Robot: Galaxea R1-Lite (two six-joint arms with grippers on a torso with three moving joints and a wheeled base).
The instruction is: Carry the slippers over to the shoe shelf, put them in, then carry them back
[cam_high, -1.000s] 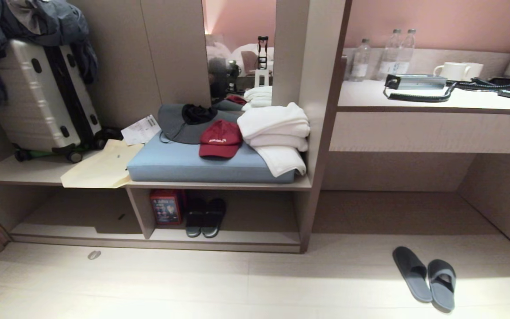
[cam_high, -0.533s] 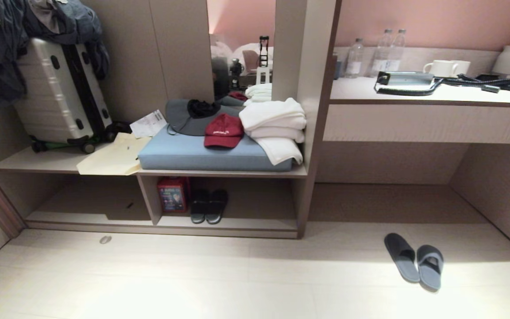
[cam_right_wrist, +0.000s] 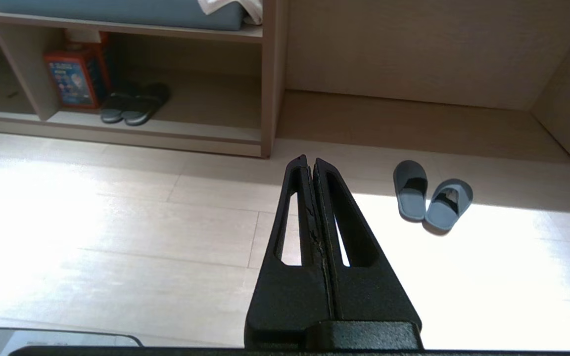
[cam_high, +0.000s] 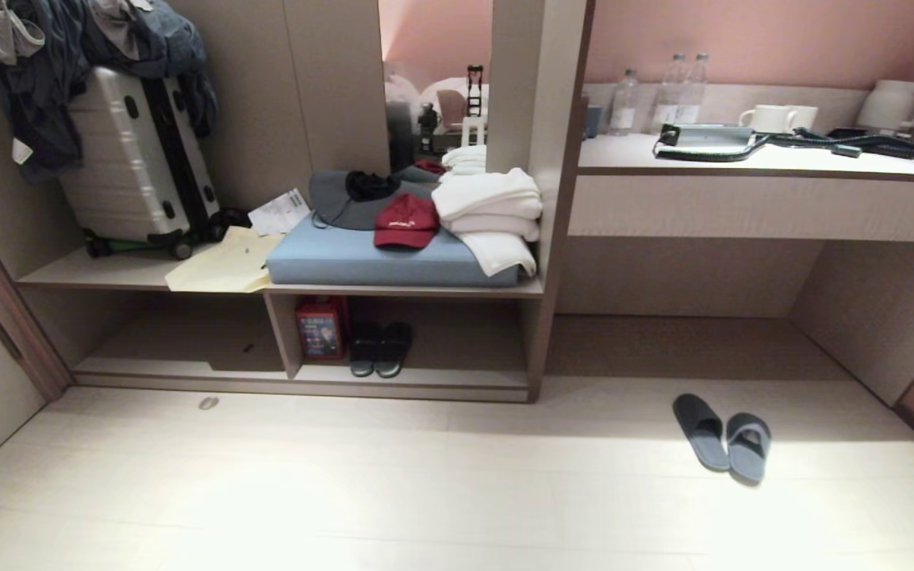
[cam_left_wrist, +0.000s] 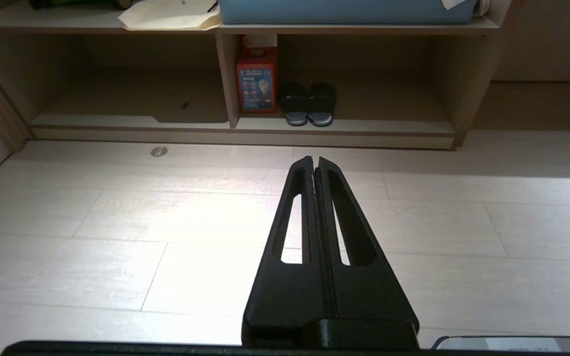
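Lying side by side on the pale floor (cam_high: 346,476), the slippers (cam_high: 720,437) are resting just in front of the open space under the desk (cam_high: 766,166), to the right of the shoe shelf (cam_high: 417,381) and well apart from it. Inside the shelf's right compartment a dark pair of shoes (cam_high: 380,358) is sitting beside a red box (cam_high: 320,327), next to the upright divider. Above them a red cap (cam_high: 404,223) and folded white towels (cam_high: 493,218) are lying on a blue cushion (cam_high: 378,262), with a suitcase (cam_high: 140,166) leaning further left. The left gripper (cam_left_wrist: 314,160) is hanging over bare floor with its fingers pressed together, holding nothing. The right gripper (cam_right_wrist: 309,159) is likewise closed tight and empty, pointing toward the floor near the slippers.
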